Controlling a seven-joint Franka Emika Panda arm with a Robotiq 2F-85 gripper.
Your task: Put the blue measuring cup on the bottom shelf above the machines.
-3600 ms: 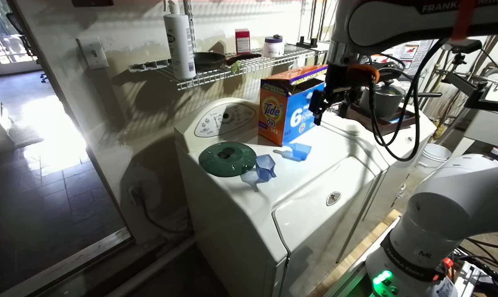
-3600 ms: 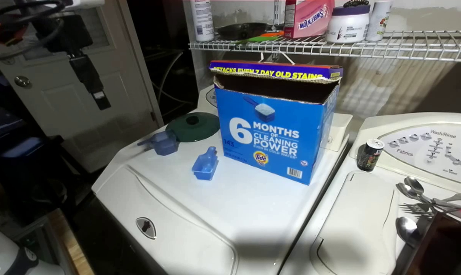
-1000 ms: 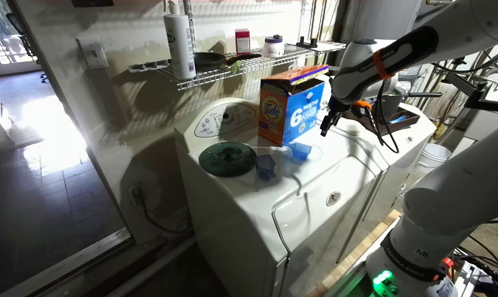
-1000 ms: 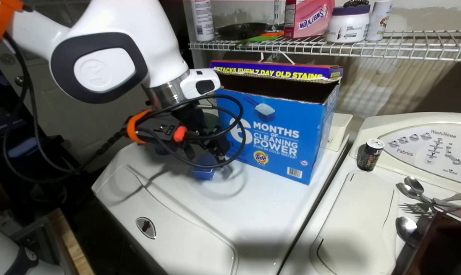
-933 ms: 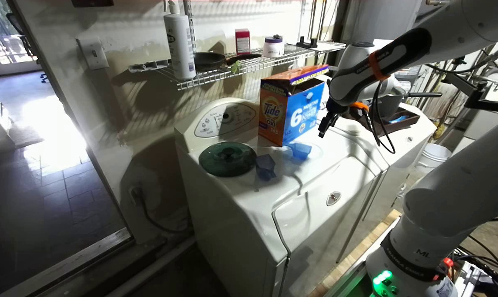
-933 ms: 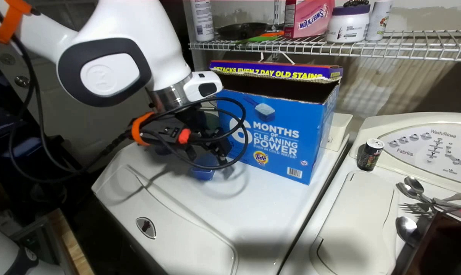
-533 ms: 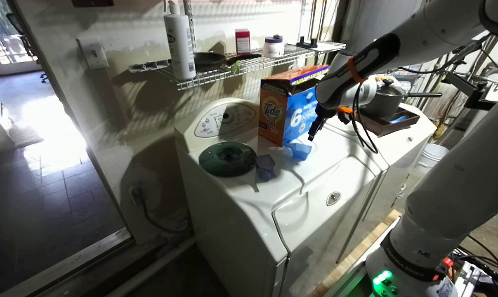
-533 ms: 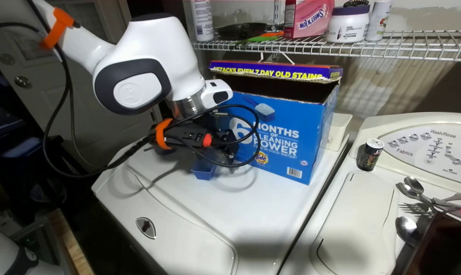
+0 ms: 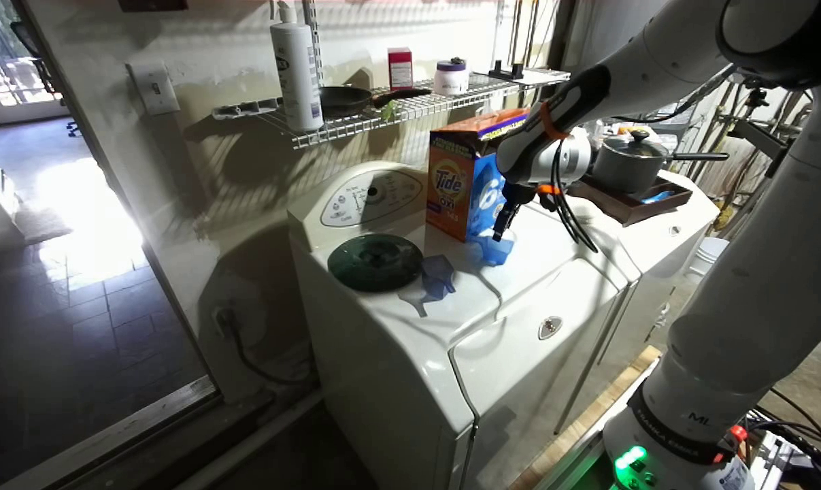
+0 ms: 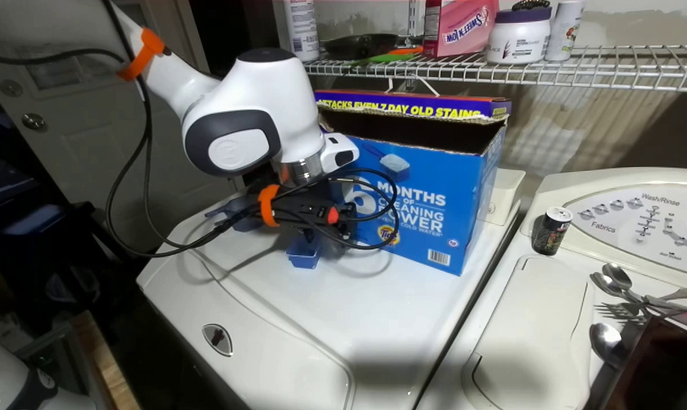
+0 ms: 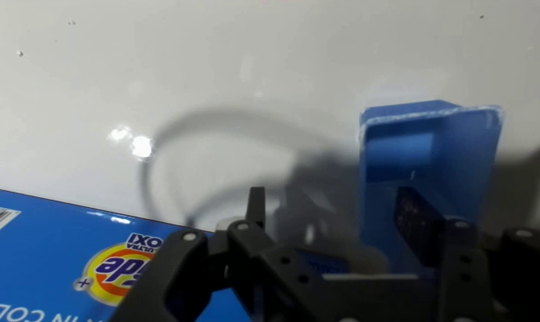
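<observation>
Claw (image 11: 330, 192) spread and holding nothing, I should centre over the blue measuring cup (image 11: 431, 167), which lies below and off-centre, beneath one finger (image 11: 419, 228), then descend straight with both fingers bracketing its walls, clear of the Tide box (image 10: 428, 185) beside me.

The black two-fingered gripper (image 11: 332, 197) has come in from well apart and down close to the small light-blue rectangular plastic measuring cup (image 11: 435, 152); with the white jointed arm (image 9: 655, 64), it now hides more of the orange-and-blue cardboard box (image 9: 458, 177) in both exterior views.
</observation>
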